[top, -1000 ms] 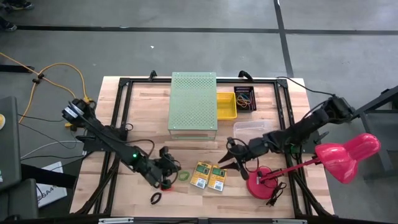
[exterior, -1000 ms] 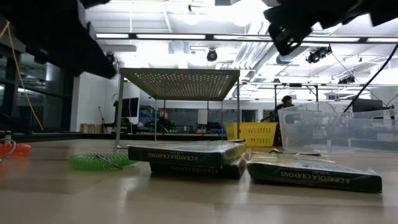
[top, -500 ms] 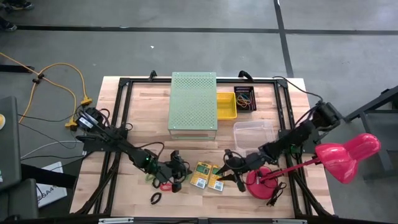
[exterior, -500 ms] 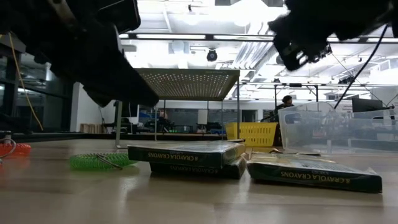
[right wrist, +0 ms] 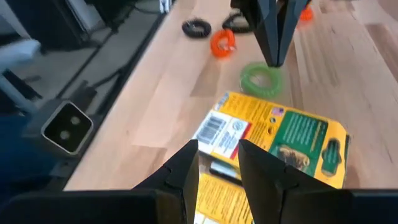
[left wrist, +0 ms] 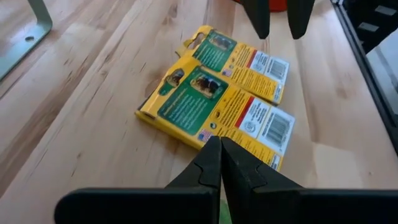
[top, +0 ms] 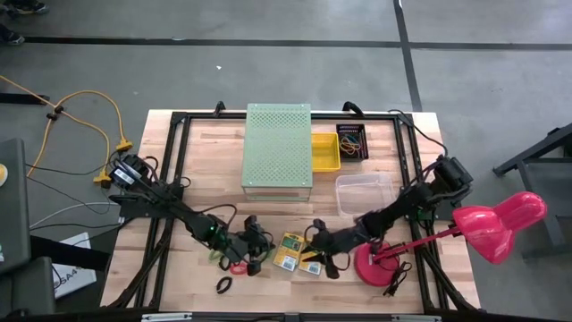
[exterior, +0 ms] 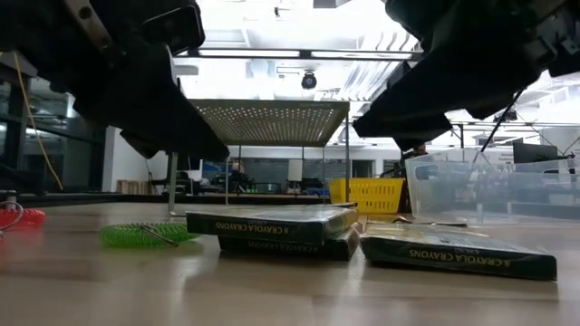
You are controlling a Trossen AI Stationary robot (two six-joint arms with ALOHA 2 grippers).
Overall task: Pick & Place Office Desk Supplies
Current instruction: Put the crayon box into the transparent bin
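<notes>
Two crayon boxes lie between both grippers.

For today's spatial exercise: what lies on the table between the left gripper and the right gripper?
In the high view, the two crayon boxes lie side by side between the shut left gripper and the open right gripper.

The high view looks straight down, the low view level across the table; both wrist views share the crayon boxes close up.

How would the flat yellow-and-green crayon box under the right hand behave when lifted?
The flat yellow-and-green crayon box looks like stiff thin cardboard, so probably rigid and light. It lies flat, so it is unlikely to roll. Its glossy printed faces may slip.
</notes>
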